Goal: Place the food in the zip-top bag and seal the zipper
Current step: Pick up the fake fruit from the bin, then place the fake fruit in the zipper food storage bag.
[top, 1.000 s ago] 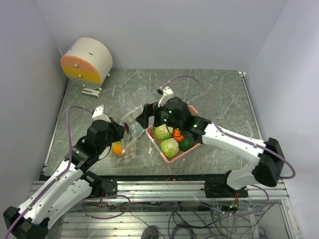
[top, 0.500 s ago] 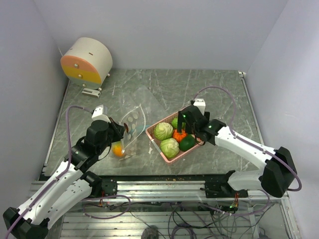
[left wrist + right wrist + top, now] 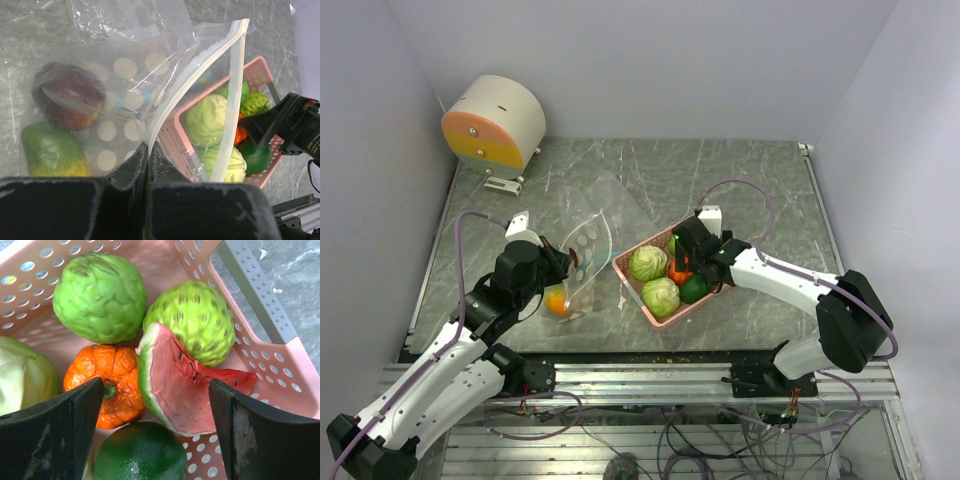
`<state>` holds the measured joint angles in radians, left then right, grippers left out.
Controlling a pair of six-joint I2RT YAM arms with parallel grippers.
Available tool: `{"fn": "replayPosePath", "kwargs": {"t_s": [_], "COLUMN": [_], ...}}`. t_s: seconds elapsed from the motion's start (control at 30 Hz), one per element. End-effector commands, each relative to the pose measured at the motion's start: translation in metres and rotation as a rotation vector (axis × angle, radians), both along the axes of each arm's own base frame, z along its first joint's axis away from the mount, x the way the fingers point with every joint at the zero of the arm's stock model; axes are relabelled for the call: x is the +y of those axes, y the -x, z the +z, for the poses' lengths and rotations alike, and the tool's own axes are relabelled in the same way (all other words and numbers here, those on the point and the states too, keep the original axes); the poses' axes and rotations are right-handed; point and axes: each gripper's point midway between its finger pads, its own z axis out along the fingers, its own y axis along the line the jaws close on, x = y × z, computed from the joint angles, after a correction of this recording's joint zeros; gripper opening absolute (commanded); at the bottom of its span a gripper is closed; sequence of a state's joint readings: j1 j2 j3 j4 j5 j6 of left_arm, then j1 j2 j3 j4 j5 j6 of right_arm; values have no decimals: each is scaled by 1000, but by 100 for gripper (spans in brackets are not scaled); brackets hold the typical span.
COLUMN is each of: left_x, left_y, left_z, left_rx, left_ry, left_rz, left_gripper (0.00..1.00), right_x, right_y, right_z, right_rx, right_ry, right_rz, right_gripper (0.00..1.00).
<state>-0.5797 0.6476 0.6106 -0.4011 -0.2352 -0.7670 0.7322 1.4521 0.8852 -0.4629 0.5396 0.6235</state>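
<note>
With the closed left gripper pinching the zip-top bag open toward the table's near-left corner, we position the right gripper, wide and empty, over the watermelon slice in the pink tray; the next move, in our judgement, calls for lowering and closing.

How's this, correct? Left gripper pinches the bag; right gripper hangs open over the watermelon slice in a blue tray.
Wrong colour: the tray is pink, per the right wrist view. Yes, left gripper pinches the bag; right gripper hangs open over the watermelon slice.
</note>
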Motion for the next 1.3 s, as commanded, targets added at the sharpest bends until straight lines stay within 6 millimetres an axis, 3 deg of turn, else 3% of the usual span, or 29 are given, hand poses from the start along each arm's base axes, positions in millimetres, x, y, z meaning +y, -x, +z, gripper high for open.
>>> {"fn": "replayPosePath", "kwargs": {"t_s": [0.0, 0.13, 0.37, 0.5, 0.63, 0.77, 0.87, 1.03, 1.17, 1.27], "left_x": [-2, -3, -3, -4, -4, -3, -3, -1, -2, -2], "left_y": [-2, -3, -6, -6, -6, -6, -5, -3, -2, -1], "left_z": [16, 13, 10, 6, 4, 5, 7, 7, 8, 9], "left_rx": [-29, -21, -9, 1, 4, 4, -1, -3, -3, -5], "left_ry": [6, 2, -6, -3, -1, -8, -8, 0, 3, 9], "left_rz": [-9, -7, 3, 1, 4, 4, 5, 7, 4, 1], "left_gripper": [7, 7, 7, 7, 7, 7, 7, 7, 7, 7], "right_x": [-17, -25, -29, -32, -33, -22, 3, 76, 143, 172], "right_y": [-5, -7, -13, -14, -13, -13, -9, 10, 34, 42], "right_z": [-7, -10, 2, -8, 6, 53, 99, 186, 239, 261], "right_rx": [-28, -32, -87, -48, -62, -118, -179, -300, -383, -453], "right_ry": [50, 61, 25, 36, 19, -67, -176, -452, -764, -897], "right_rz": [-52, -77, -79, -85, -88, -46, 54, 368, 649, 749], "right_gripper": [83, 83, 72, 37, 17, 9, 8, 8, 8, 8]}}
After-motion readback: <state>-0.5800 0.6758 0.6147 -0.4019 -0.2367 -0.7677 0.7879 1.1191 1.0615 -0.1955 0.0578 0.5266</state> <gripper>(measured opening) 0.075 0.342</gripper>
